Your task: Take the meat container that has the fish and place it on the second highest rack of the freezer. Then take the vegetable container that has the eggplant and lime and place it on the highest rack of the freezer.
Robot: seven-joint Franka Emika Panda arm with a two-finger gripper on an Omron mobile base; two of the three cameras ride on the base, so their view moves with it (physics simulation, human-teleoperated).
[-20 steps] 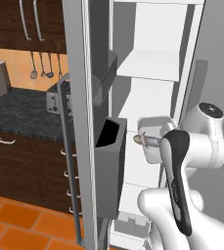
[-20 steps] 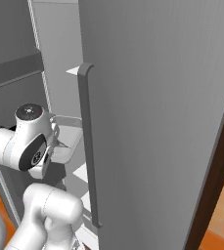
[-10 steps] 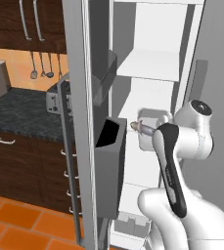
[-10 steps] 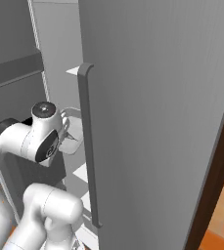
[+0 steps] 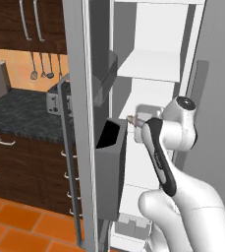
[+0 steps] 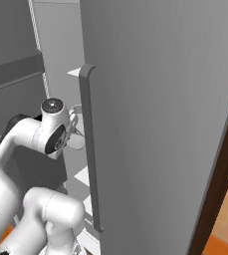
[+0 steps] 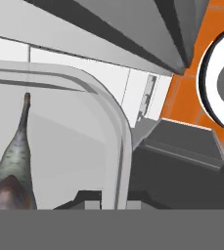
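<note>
In the left base view the orange tiled floor (image 5: 15, 216) fills the lower left, with a dark counter (image 5: 20, 110) over brown drawers above it. The freezer (image 5: 79, 74) stands open at centre; dark door bins (image 5: 111, 162) hang on its door, and white shelves (image 5: 151, 64) stack inside toward the upper right.

In the hand view a pale tray (image 7: 118, 127) with a rounded rim holds the fish (image 7: 15, 156), lower left, its tail pointing up the frame.

The white arm (image 5: 182, 197) rises from the lower right and bends left, with the gripper (image 5: 133, 120) at the shelf opening, mid-frame. Whether its fingers are spread or pinching the tray, I cannot tell.
</note>
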